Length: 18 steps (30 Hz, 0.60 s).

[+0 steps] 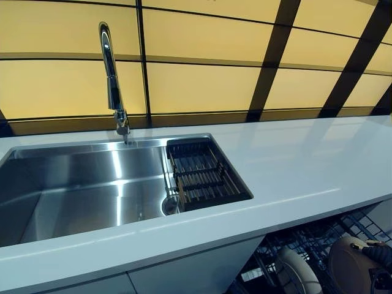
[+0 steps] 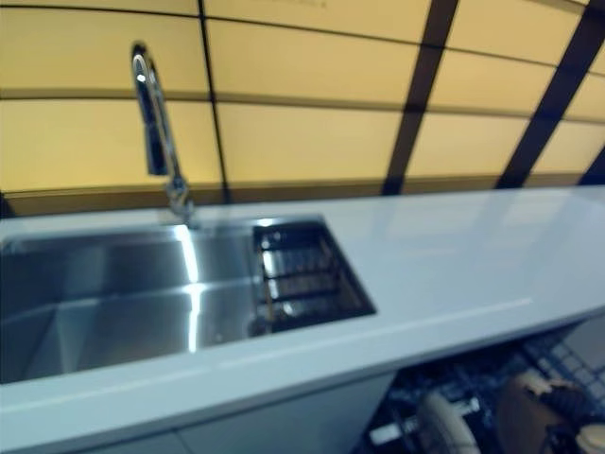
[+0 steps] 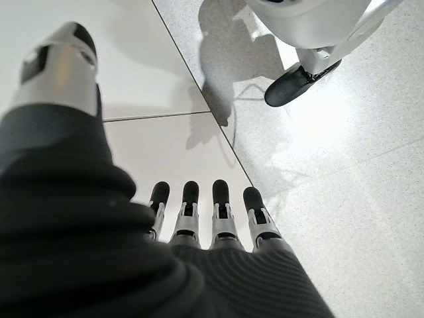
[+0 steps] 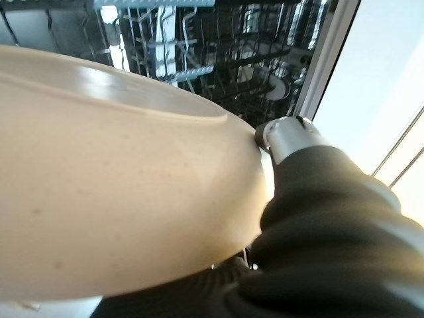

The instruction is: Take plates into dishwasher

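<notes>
I'm looking down on the long white countertop [image 1: 294, 165] running across the head views, with the yellow panelled wall [image 1: 202, 86] behind it. Set into the counter on my left is the steel sink [image 1: 73, 190], a dark slatted drain basket [image 1: 202, 174] sitting at its right end, and the tall chrome faucet [image 1: 111, 79] standing at the back rim. Below the counter edge, at lower right, I see the open dishwasher rack [image 1: 318, 242], dark wire, with a pale plate [image 1: 294, 269] standing upright in it. Just right of that is the plate I'm carrying, the beige plate [image 4: 112, 192], held on edge over the rack; in the right wrist view it fills most of the frame, rack wires showing past its rim. My right hand [image 4: 288, 136] has its thumb pressed on the plate's rim, so it is clamped on the plate; the other fingers are hidden behind it. My left hand [image 3: 205, 218] hangs low over the pale floor [image 3: 344, 199], fingers straight and relaxed, holding nothing.
</notes>
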Motion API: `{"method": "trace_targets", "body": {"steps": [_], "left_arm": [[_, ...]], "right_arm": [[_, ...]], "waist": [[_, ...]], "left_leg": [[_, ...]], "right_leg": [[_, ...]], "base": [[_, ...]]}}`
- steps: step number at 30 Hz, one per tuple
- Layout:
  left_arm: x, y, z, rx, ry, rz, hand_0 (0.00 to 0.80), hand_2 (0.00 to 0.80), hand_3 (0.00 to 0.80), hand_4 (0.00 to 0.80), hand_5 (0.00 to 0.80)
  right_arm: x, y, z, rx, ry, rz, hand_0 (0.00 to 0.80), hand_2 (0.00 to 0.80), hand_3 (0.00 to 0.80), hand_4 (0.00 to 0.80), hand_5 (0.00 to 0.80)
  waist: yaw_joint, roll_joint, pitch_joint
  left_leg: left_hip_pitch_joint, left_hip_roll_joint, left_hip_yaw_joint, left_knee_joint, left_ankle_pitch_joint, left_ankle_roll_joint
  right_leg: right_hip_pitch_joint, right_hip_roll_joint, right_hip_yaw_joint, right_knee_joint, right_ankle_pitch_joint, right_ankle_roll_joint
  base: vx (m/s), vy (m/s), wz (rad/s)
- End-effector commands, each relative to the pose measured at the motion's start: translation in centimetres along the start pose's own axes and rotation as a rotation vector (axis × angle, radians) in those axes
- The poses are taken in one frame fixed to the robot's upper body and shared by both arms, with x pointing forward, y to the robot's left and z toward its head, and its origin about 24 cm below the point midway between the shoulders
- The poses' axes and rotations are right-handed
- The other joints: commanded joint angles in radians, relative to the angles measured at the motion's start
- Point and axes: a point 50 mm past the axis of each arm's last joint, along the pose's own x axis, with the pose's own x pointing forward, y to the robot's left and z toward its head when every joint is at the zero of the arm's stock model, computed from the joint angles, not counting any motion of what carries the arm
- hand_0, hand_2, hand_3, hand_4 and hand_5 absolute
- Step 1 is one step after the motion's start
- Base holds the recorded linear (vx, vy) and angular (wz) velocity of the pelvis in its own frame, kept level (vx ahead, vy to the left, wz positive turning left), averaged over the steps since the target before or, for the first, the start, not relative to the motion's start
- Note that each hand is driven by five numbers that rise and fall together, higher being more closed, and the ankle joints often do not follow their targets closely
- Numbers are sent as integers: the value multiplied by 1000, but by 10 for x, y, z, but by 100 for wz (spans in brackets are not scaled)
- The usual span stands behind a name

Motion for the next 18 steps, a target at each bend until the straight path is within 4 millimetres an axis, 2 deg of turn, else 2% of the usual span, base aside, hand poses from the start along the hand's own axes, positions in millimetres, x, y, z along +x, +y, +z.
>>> {"method": "trace_targets", "body": {"steps": [1, 9, 18], "left_arm": [[4, 14, 17, 15, -53, 33, 0, 0, 0, 0, 0], [4, 12, 18, 37, -57, 23, 0, 0, 0, 0, 0], [4, 12, 20, 73, -59, 8, 0, 0, 0, 0, 0]], "right_arm": [[-2, -33, 36, -46, -128, -130, 800, 800, 800, 800, 800], [1, -25, 31, -43, -117, -108, 800, 800, 800, 800, 800], [7, -12, 45, -102, -143, -87, 800, 800, 800, 800, 800]], "waist": [[22, 0, 15], [27, 3, 19], [45, 10, 24]], "left_leg": [[-25, 19, -66, 17, 22, 23], [-30, 17, -75, 17, 22, 24], [-33, 13, -83, 17, 20, 24]], "right_leg": [[40, 1, 17, 77, -50, 35], [41, 1, 23, 69, -52, 34], [42, -5, 11, 62, -49, 38]], "base": [[0, 0, 0], [0, 0, 0], [3, -3, 0]]}}
